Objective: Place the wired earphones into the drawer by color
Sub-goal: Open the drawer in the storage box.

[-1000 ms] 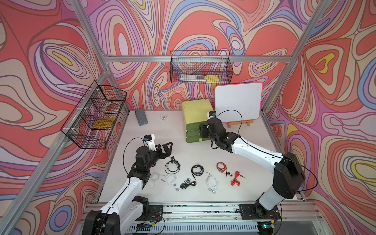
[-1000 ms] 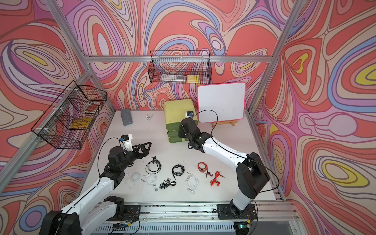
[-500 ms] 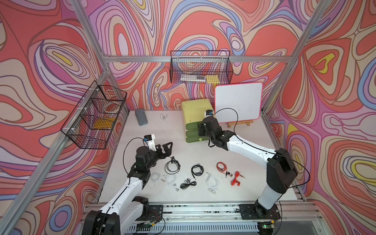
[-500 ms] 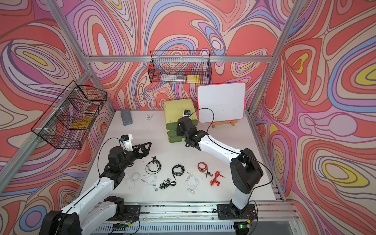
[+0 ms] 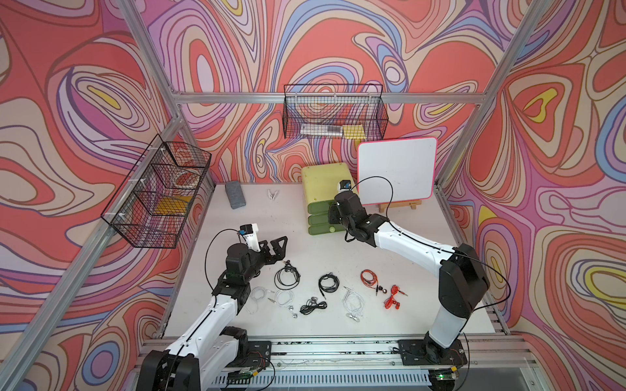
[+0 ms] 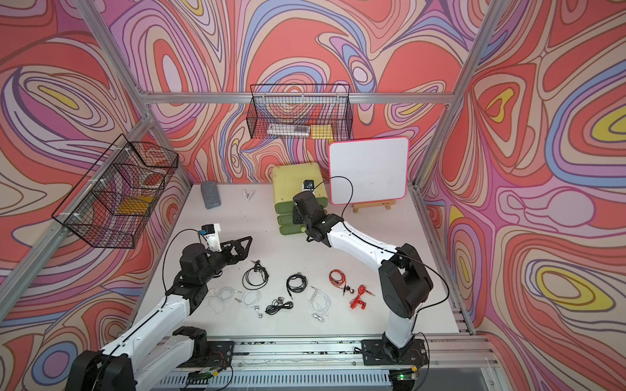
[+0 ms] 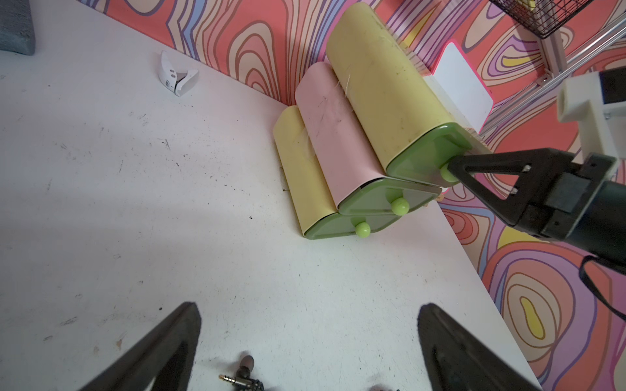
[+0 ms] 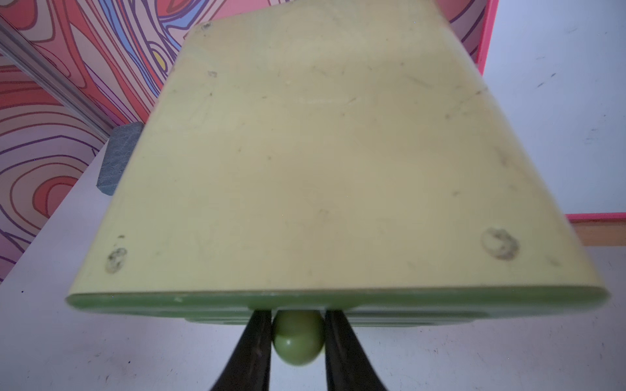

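1. I am looking at a scuffed white table (image 5: 305, 243), boxed in by aluminium framing and swirl-patterned walls.
2. The white clip (image 7: 176, 76) carries print too small to read.
3. The back-wall wire basket (image 5: 294, 115) holds a yellow block and a silvery item. The side-wall basket (image 5: 135, 216) holds something yellow and something red-and-white.
4. The three-drawer unit (image 5: 323, 184) looks closed.
5. My right gripper (image 8: 298, 321) is clenched on the top drawer's green knob (image 8: 298, 342). My left gripper (image 7: 310, 306) gapes wide, grasping nothing.
6. The wired earphones (image 5: 328, 282), eight bundles, lie along the table's front, outside the drawers.
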Action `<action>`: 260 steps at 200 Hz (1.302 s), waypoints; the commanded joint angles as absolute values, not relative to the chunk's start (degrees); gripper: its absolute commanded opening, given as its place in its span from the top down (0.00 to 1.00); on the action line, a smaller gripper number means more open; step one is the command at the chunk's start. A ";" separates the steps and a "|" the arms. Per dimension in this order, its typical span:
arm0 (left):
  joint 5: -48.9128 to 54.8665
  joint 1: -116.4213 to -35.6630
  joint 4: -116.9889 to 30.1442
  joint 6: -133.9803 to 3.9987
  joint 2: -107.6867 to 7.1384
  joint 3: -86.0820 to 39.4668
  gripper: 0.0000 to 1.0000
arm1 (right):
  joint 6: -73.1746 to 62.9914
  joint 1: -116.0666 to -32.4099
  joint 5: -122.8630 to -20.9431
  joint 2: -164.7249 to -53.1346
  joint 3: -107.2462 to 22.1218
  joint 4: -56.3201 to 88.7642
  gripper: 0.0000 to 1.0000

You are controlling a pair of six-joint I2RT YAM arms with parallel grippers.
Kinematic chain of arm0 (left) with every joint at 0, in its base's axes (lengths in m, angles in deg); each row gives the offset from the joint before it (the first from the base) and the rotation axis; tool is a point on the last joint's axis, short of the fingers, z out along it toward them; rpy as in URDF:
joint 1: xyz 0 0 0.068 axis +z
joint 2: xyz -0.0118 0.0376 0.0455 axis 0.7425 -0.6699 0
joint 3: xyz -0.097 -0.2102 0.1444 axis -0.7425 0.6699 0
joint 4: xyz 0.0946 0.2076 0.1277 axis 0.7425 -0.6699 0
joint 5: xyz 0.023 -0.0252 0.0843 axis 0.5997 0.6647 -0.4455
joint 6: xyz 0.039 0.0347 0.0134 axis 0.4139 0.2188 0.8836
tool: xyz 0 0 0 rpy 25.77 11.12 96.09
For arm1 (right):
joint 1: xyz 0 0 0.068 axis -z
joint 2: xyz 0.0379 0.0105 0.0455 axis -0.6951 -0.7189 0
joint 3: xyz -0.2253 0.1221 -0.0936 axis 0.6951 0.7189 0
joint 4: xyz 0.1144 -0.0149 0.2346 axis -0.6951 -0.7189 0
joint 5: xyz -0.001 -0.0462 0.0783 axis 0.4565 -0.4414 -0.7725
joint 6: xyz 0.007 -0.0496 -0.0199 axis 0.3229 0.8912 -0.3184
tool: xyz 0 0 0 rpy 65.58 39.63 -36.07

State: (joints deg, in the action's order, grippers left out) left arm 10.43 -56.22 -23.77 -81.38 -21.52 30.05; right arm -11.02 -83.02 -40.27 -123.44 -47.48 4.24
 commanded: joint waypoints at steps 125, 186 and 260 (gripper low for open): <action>9.73 -56.44 -23.88 -80.48 -20.61 30.45 0.01 | -10.82 -82.87 -40.56 -125.53 -50.01 2.79 0.71; 9.90 -56.38 -23.79 -80.55 -20.50 30.46 0.01 | -11.32 -82.88 -42.12 -123.55 -49.84 1.27 0.76; 10.16 -56.42 -23.44 -80.54 -20.24 30.64 0.01 | -12.78 -83.65 -44.36 -118.38 -46.20 -0.01 0.77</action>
State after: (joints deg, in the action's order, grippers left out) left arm 10.06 -56.22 -23.77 -81.38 -21.26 30.05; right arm -11.94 -82.89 -43.33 -121.19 -47.39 0.79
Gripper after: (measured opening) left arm 0.992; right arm 0.244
